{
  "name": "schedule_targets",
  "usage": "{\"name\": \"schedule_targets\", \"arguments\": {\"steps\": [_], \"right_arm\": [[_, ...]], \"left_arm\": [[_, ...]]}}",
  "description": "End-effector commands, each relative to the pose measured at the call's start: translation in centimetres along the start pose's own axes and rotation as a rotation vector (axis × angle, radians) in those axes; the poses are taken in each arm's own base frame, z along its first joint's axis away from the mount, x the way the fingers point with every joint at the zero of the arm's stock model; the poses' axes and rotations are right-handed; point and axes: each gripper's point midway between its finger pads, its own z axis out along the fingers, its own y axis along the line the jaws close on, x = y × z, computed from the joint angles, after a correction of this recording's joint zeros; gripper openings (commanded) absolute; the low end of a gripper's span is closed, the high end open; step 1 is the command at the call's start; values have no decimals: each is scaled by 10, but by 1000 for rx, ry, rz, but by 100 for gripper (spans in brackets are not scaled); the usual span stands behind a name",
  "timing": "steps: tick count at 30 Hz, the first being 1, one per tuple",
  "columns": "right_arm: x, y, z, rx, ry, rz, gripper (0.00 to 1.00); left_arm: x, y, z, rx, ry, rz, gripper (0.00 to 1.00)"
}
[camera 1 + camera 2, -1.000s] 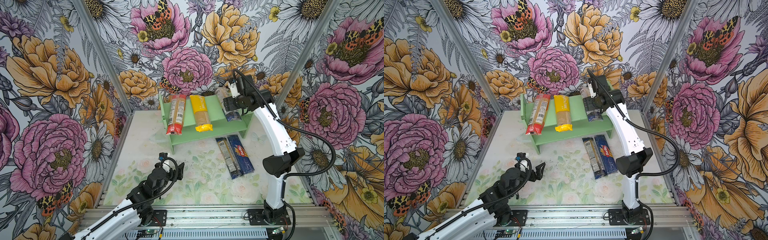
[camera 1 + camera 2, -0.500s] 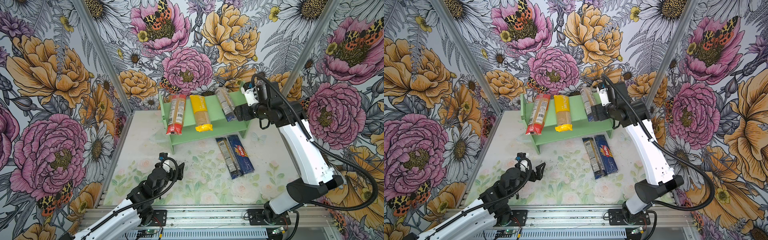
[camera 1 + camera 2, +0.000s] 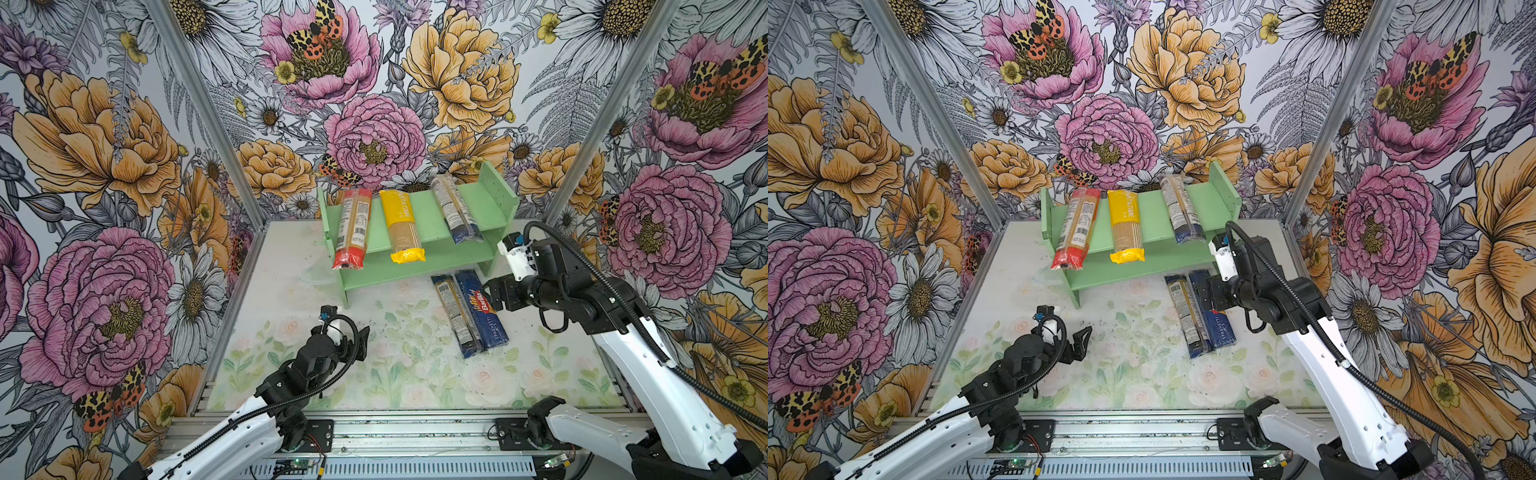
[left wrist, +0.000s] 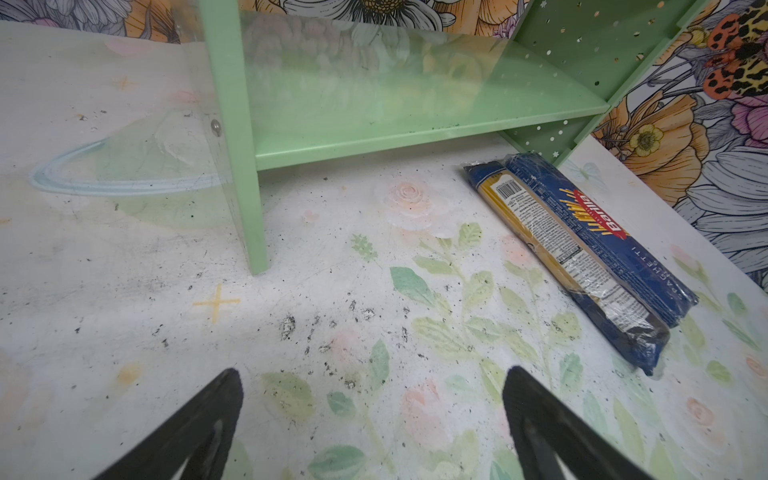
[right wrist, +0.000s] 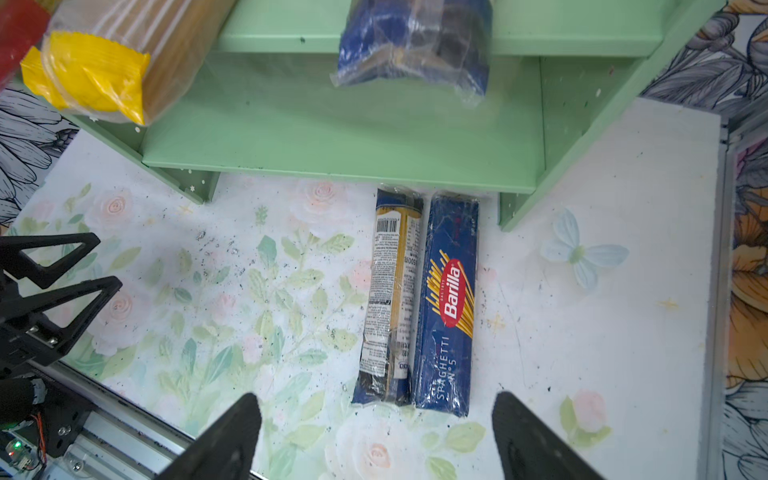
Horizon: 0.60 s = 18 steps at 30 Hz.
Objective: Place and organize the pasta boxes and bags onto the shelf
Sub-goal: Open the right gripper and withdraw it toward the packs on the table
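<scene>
The right gripper is drawing back from the top tier of the mint-green shelf, where it was working a second ago. It is now hanging over the shelf-side half of the dark blue Barilla box, and in the right wrist view its jaws are standing wide apart with nothing between them. The box, reading "Barilla" in a red oval and "SPAGHETTI N°5", is lying flat on the floral table just in front of the shelf. It is touching a blue-ended clear bag that is showing a barcode label. Three packs are lying across the top tier, near ends overhanging: a red-ended clear bag, a yellow bag whose lettering is too small to read surely, and a second blue-ended bag. The left gripper is staying near the table's front, jaws fully apart and empty.
</scene>
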Motion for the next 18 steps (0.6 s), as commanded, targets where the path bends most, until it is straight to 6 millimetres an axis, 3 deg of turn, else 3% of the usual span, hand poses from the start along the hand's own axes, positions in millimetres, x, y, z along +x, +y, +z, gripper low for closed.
{"name": "schedule_targets", "arguments": {"steps": [1,8,18], "right_arm": [[1,2,-10,-13,-54,46,89],[16,3,-10,-26,-46,75,90],[13,7,-1,-35,-18,67,89]], "left_arm": [[-4,-2,1,13,-10,-6,99],[-2,-2,1,13,-5,-8,99],[-2,-2,1,12,-3,-8,99]]}}
